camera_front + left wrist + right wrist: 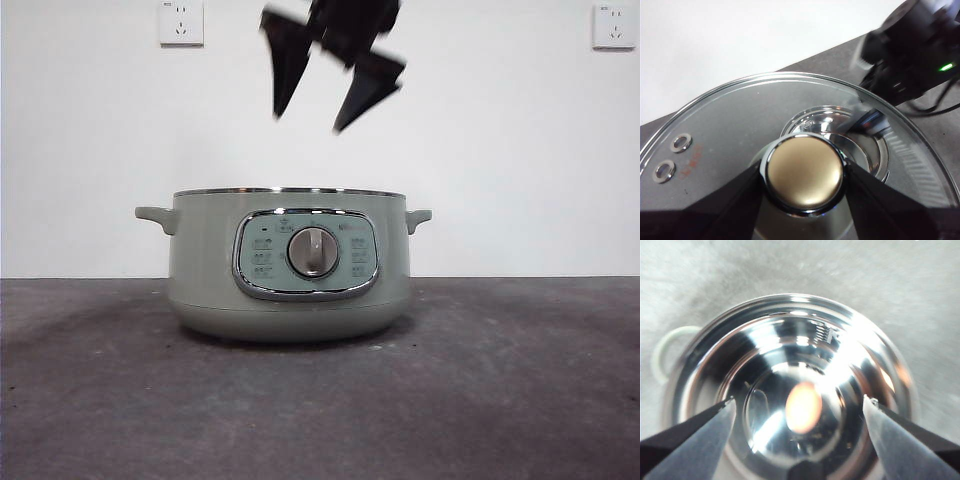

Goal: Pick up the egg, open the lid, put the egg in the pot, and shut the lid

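Note:
The sage-green pot (290,270) stands on the table with no lid on it. In the right wrist view its shiny steel inside (790,325) fills the picture, and the egg (803,407) shows in it as a blurred orange oval on the bottom. My right gripper (310,122) hangs open and empty above the pot's mouth, and its jaws stand wide apart over the egg in the right wrist view (799,401). My left gripper (804,170) is shut on the knob (804,172) of the glass lid (735,120) and holds it away from the pot, out of the front view.
The pot's dial (313,251) and control panel face the front camera. Two wall sockets (181,22) are on the white wall behind. The right arm (912,50) shows dark beyond the lid in the left wrist view. One pot handle (662,352) shows beside the rim.

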